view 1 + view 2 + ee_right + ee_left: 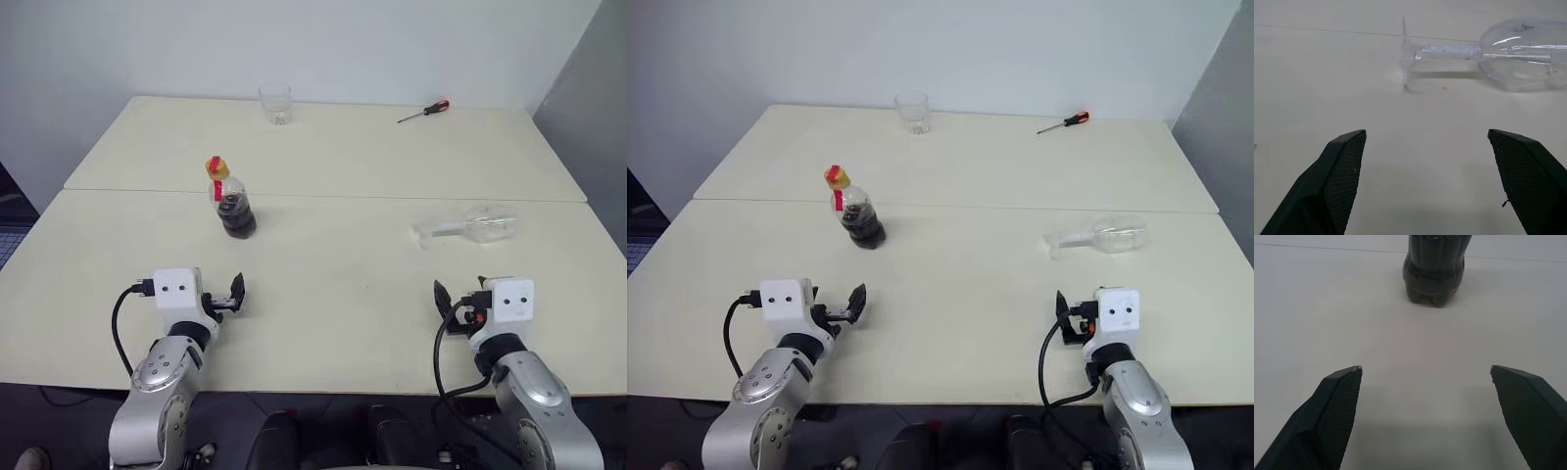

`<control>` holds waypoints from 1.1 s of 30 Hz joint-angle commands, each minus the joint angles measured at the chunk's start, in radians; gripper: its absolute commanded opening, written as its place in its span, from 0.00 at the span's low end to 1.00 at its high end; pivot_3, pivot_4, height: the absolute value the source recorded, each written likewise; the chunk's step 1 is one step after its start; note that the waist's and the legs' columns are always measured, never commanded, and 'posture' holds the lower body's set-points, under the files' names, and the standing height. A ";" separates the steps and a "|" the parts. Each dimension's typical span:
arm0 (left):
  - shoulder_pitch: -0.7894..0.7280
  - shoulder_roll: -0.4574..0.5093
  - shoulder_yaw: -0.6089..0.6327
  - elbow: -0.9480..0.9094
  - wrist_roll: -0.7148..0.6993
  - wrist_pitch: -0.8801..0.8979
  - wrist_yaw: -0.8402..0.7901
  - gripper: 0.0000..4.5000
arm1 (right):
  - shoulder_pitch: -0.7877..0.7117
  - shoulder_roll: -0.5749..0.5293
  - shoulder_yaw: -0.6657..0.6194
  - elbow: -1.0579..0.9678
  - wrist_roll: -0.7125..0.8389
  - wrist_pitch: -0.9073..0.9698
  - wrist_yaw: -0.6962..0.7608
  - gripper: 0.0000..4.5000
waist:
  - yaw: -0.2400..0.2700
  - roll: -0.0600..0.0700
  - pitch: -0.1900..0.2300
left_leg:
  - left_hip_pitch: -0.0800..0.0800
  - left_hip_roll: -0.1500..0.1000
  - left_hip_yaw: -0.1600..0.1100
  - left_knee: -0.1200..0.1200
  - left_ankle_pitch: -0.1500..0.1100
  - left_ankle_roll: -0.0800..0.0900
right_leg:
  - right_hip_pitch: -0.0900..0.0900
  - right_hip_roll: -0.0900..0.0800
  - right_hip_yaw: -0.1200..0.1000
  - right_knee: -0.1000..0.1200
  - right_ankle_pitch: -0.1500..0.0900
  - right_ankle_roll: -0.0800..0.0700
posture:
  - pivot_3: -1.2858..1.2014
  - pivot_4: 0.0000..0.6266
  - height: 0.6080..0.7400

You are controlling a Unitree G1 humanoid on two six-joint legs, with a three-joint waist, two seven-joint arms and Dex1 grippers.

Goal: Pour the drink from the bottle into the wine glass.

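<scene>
**Glass on its side, bottle upright, both grippers empty**

Nearest the robot, the left gripper (233, 294) hovers low over the front of the bench (333, 323), its fingers (1334, 411) spread wide with nothing between them. The right gripper (449, 302) hovers likewise at the front right, jaws wide apart and empty.

Straight ahead of the left gripper, with bare bench between, stands the bottle (231, 199). It is upright, with a yellow cap and red label at the neck, and the dark drink (236, 214) fills its lower body. In the left wrist view the bottle's base (1434, 271) sits centred beyond the open fingers, with nothing in the way.

Ahead of the right gripper, a little farther off, lies the wine glass (470, 226). It is on its side, foot toward the robot's left and bowl toward the right, so it runs across the gripper's line. The right wrist view shows the foot (1405, 54), thin stem and bowl resting on the bench.

Bottle and glass are well apart, with open bench between. A seam (392, 197) crosses the bench just behind the bottle.

Beyond the seam, near the far edge, a short clear tumbler (275, 103) stands upright. Farther right, near the far edge, lies a screwdriver (425, 111) with a red handle. Both are well clear of the task's things.
</scene>
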 commanded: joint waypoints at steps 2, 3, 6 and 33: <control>-0.016 0.018 0.002 -0.044 0.007 0.008 -0.001 0.99 | 0.017 0.018 0.021 -0.054 -0.020 -0.010 -0.024 0.95 | 0.000 0.000 0.000 | 0.000 0.000 0.000 0.000 0.000 0.000 | 0.000 0.000 0.000 0.000 0.000 0.000 | 0.52 0.24 1.00; -0.019 0.018 0.001 -0.042 0.009 0.006 0.000 0.99 | 0.015 0.021 0.022 -0.053 -0.022 -0.011 -0.027 0.95 | 0.000 0.000 0.000 | 0.000 0.000 0.000 0.000 0.000 0.000 | 0.000 0.000 0.000 0.000 0.000 0.000 | 0.52 0.24 1.00; -0.022 0.021 -0.003 -0.040 0.017 -0.005 -0.002 0.99 | 0.002 0.025 0.018 -0.044 -0.025 -0.014 -0.030 0.95 | 0.000 0.000 0.000 | 0.000 0.000 0.000 0.000 0.000 0.000 | 0.000 0.000 0.000 0.000 0.000 0.000 | 0.52 0.24 1.00; -0.169 0.088 -0.011 0.170 0.076 -0.141 -0.049 0.99 | -0.149 -0.107 0.011 -0.062 0.209 0.026 0.256 0.95 | 0.000 0.000 0.000 | 0.000 -0.002 0.000 0.000 0.000 0.000 | 0.000 0.001 -0.001 0.000 0.000 0.000 | 0.52 0.24 1.00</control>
